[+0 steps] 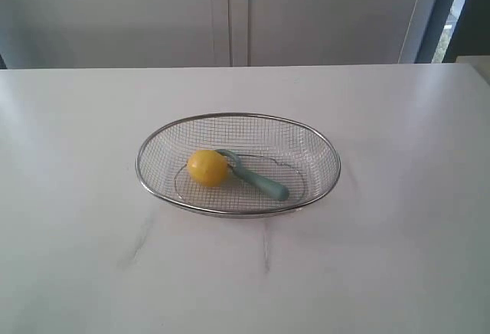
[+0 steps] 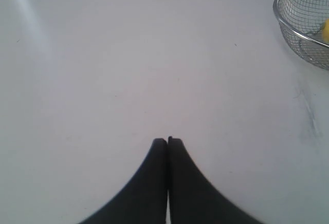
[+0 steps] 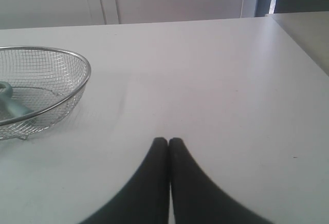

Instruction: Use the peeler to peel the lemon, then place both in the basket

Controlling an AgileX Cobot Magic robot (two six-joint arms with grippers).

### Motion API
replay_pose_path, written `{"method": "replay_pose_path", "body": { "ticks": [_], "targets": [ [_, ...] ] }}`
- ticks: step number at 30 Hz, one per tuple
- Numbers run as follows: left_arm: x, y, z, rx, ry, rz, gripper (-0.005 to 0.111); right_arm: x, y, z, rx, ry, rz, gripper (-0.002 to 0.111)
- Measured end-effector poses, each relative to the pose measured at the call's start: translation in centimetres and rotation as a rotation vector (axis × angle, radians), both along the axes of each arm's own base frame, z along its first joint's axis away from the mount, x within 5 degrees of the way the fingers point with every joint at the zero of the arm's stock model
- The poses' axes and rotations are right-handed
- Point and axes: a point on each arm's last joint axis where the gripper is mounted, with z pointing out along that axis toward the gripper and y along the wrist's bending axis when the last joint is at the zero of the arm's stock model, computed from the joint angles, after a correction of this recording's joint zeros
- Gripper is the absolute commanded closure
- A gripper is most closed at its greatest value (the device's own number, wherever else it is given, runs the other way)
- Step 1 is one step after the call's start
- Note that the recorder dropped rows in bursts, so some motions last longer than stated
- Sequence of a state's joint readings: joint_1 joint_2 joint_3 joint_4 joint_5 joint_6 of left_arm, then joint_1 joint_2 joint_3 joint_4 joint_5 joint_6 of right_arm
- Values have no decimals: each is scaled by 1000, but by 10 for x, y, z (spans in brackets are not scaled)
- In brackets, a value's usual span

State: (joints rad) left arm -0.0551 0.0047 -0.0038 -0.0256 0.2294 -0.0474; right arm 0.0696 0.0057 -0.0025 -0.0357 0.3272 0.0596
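The yellow lemon lies inside the wire-mesh basket in the middle of the white table, on its left side. The teal peeler lies in the basket too, its head touching the lemon and its handle pointing right. In the left wrist view the basket's rim and a sliver of lemon show at the edge. The right wrist view shows the basket with the peeler's handle. My left gripper and right gripper are both shut and empty, over bare table. Neither arm shows in the exterior view.
The white table has faint grey smudges in front of the basket. Pale cabinet doors stand behind the table's far edge. A second surface lies beyond the table's right edge.
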Motion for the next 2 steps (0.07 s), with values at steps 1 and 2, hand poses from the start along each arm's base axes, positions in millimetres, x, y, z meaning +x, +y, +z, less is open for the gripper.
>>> {"method": "replay_pose_path", "body": {
  "ticks": [1,2],
  "targets": [
    [0,0,0,0,0,0,107,0,0,0,0,0,0,108],
    [0,0,0,0,0,0,107,0,0,0,0,0,0,108]
  ]
}}
